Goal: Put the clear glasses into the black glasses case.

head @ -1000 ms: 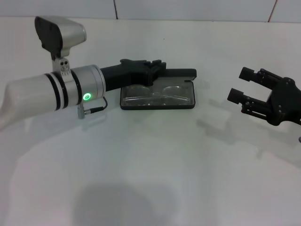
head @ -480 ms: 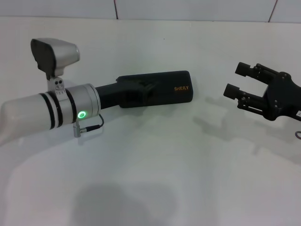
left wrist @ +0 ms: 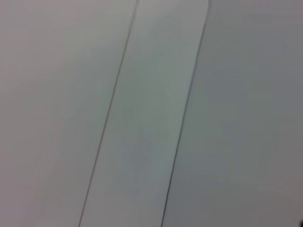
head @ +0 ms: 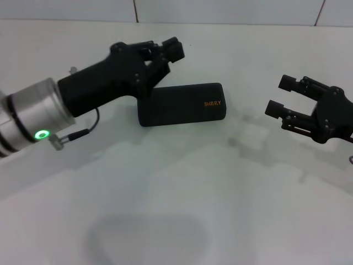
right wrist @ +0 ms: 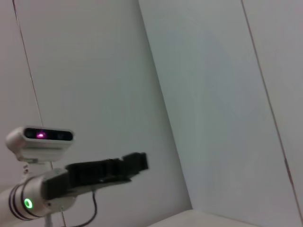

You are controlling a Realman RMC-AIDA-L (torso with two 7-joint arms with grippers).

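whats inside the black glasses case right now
The black glasses case lies shut on the table, so its inside is hidden. No clear glasses show anywhere outside it. The left gripper hovers above its far end.

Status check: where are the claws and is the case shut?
Left claw above case's left end, holding nothing. Right claw open, parked off to the right. Black case shut on the table; glasses not visible. Nothing in the way.

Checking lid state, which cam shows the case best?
Head view. The case lies shut on the table, whole lid and orange lettering visible, left tool above its far left end. The left wrist view shows only wall; the right wrist view shows wall and the left arm, no case.
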